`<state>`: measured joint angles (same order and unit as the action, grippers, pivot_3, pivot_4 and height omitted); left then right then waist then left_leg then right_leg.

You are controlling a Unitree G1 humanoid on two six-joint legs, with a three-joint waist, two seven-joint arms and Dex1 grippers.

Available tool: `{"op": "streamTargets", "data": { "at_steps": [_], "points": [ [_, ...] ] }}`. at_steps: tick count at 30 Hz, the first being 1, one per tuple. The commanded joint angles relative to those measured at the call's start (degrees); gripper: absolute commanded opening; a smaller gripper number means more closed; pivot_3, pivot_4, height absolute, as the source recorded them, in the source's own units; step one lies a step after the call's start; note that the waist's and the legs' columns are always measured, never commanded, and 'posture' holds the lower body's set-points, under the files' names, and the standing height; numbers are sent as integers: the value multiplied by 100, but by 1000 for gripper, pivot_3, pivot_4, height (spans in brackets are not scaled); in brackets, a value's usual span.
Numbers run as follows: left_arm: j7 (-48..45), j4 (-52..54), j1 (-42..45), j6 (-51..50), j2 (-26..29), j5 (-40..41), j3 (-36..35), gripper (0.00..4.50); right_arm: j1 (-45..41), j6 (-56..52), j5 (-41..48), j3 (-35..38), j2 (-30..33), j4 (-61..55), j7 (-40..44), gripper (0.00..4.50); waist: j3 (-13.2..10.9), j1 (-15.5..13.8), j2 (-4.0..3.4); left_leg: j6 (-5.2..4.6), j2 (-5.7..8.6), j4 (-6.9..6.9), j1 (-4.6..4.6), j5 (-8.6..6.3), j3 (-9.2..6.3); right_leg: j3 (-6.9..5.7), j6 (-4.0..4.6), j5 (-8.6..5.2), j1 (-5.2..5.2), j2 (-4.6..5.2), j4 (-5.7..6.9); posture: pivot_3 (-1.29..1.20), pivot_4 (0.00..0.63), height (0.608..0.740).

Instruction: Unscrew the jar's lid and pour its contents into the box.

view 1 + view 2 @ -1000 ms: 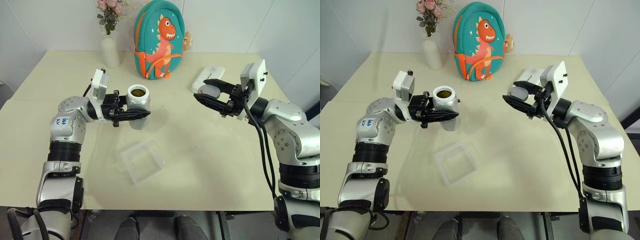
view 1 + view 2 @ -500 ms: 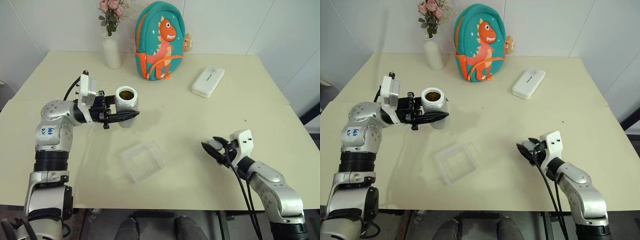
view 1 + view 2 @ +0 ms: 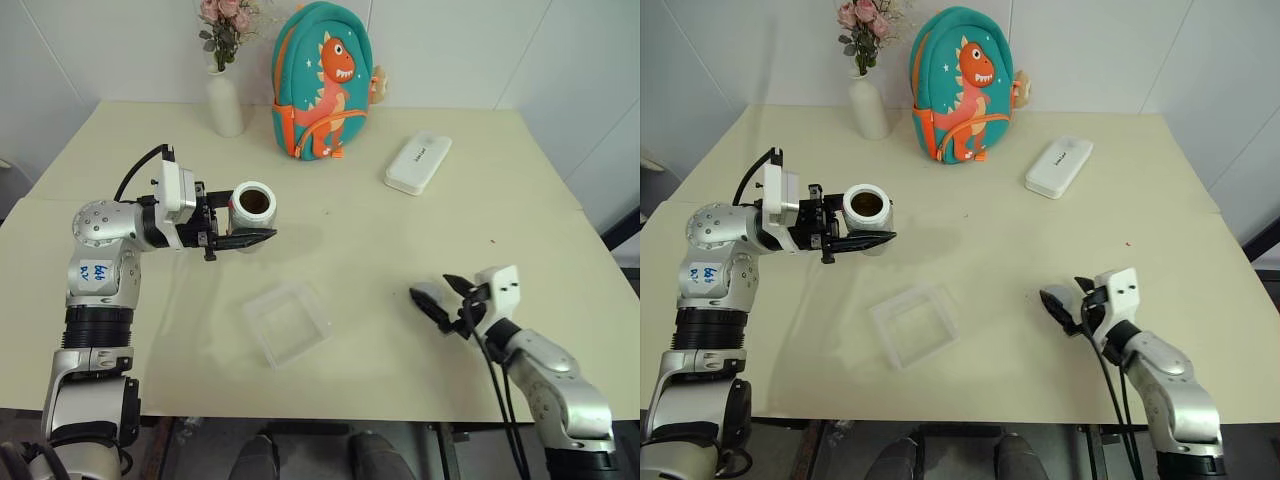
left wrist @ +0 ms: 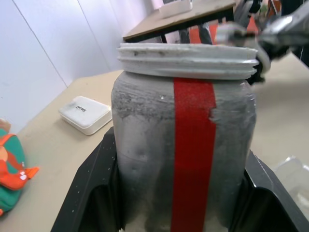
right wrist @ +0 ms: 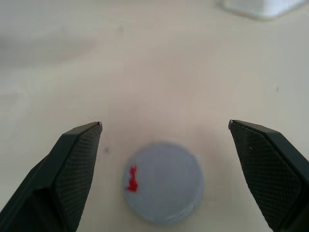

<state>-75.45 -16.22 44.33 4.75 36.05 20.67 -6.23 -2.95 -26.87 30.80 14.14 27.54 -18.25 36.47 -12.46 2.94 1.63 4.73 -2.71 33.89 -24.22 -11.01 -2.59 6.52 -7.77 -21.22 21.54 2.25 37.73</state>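
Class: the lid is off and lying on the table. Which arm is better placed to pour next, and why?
The left. Its gripper is shut on the open jar, held above the table near the box. The right gripper stands open over the lid.

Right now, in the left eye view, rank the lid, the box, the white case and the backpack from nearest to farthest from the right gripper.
1. The lid: on the table, right at the right gripper, whose fingers stand open.
2. The box: toward the robot's left, mid-table.
3. The white case: toward the table's far side.
4. The backpack: at the far edge, left of the case.
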Motion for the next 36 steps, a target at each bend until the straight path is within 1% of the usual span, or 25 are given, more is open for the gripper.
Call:
{"op": "streamTargets", "data": {
  "at_steps": [1,4,8,11,14,17,20,21,25,27,29,32,34,36],
  "points": [
    [220,-71,123,1010,161,-594,125,2057,476,-461,903,336,697,-972,915,4479,-1,-21,0,0,-1,-3,1,-1,-1,-1,-1,-1,-3,-2,-6,0,150,740],
    [489,-322,292,2112,203,-1194,319,2057,458,-742,1322,573,1045,-1183,894,4479,1,-57,5,-1,-1,1,0,-2,0,0,-2,0,-7,-2,-13,0,150,740],
    [897,-680,617,4218,318,-2252,776,2057,509,-1158,2032,929,1480,-1448,1082,4479,0,-108,6,-4,-1,11,1,1,4,6,-11,14,-10,-2,-15,0,150,740],
    [1329,-959,881,5162,334,-2732,980,2057,646,-1420,2485,1086,1732,-1579,1227,4479,1,-141,7,-5,0,12,0,1,4,8,-13,16,-13,-2,-19,0,150,740],
    [1572,-882,1050,5792,343,-2864,1183,2057,707,-1390,2459,1052,1909,-1564,1390,4479,1,-141,7,-9,0,12,-4,0,6,9,-17,17,-15,-2,-27,0,150,740],
    [2028,-763,1153,6631,431,-3547,1182,2057,348,-1287,2322,865,1870,-1300,1302,4479,1,-110,7,-11,0,14,-6,-2,7,9,-19,18,-14,-2,-29,0,150,740],
    [2447,-693,1208,7231,423,-4112,1139,2057,168,-1278,2259,718,1820,-1211,1290,4479,1,-122,7,-10,0,17,-3,-1,11,12,-21,19,-12,-3,-23,0,150,740],
    [2564,-626,1178,7320,408,-4181,1164,2057,141,-1263,2234,682,1812,-1190,1309,4479,1,-132,7,-10,-1,18,-3,-1,11,12,-21,19,-12,-3,-23,0,150,740],
    [3037,-411,1103,7968,352,-4977,969,2057,-27,-1208,2157,511,1774,-1065,1297,4479,1,-141,7,-11,1,22,-7,-1,12,14,-23,21,-14,-2,-25,0,150,740],
    [3159,-313,1111,8553,289,-5649,661,2057,-109,-1172,2105,411,1777,-981,1359,4479,1,-136,7,-11,1,23,-6,-1,12,13,-23,21,-14,-2,-24,0,150,740],
    [3659,92,1101,8775,247,-6442,451,2057,-272,-1119,1989,228,1771,-817,1469,4479,1,-134,7,-11,0,25,-5,-1,13,14,-24,21,-13,-3,-22,0,150,740],
    [4548,566,1135,8775,104,-7332,206,2057,-546,-1065,1856,3,1714,-613,1537,4479,1,-141,7,-12,0,30,-5,0,15,15,-28,24,-14,-2,-22,0,150,740],
    [5189,824,1191,8775,-41,-8136,-109,2057,-740,-1044,1793,-152,1659,-505,1592,4479,1,-144,7,-12,0,34,-5,0,15,16,-30,25,-16,-2,-21,0,150,740],
    [6123,983,1233,8444,71,-9163,15,2057,-917,-1047,1744,-284,1594,-406,1636,4479,1,-143,7,-13,0,38,-6,1,15,15,-34,27,-17,-2,-21,0,150,740]
  ]
}}
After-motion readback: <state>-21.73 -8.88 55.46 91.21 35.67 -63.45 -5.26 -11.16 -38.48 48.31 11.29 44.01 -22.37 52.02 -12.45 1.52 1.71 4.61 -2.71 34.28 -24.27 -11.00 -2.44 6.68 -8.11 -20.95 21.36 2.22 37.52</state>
